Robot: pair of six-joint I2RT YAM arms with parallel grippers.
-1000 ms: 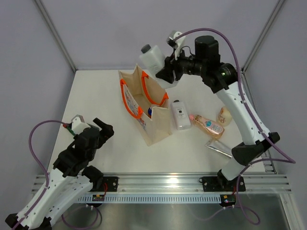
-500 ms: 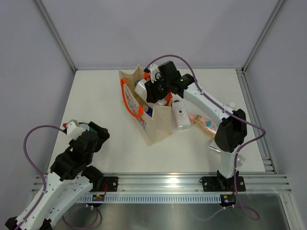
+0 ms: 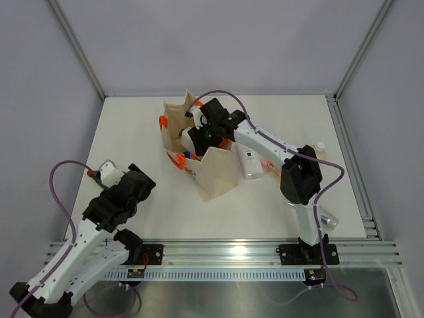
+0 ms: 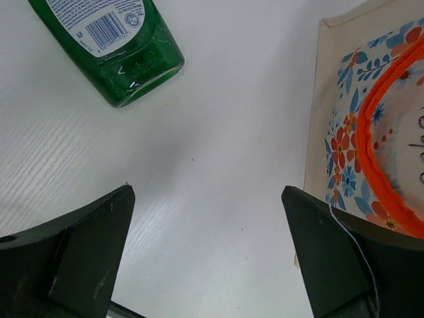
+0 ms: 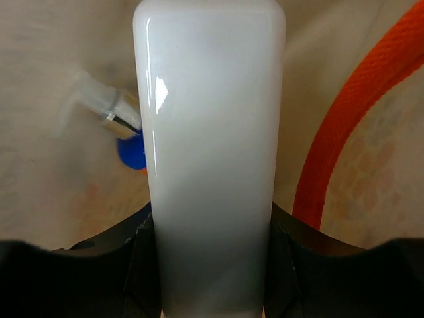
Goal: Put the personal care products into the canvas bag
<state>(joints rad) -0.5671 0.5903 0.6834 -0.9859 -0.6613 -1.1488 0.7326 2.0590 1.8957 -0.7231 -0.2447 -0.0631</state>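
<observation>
Clamping the white bottle point(image 5: 209, 132), right hand point(image 5: 211, 265) sits inside canvas bag point(image 3: 217, 177).

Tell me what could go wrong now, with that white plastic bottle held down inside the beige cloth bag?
1. The bag's orange strap handle runs right beside the white plastic bottle; the right gripper could snag it when pulling out and tip the beige canvas bag.
2. Nothing steadies the soft bag: the left gripper hangs open beside it.
3. A blue-capped item lies below, so the bottle may land crooked.
</observation>
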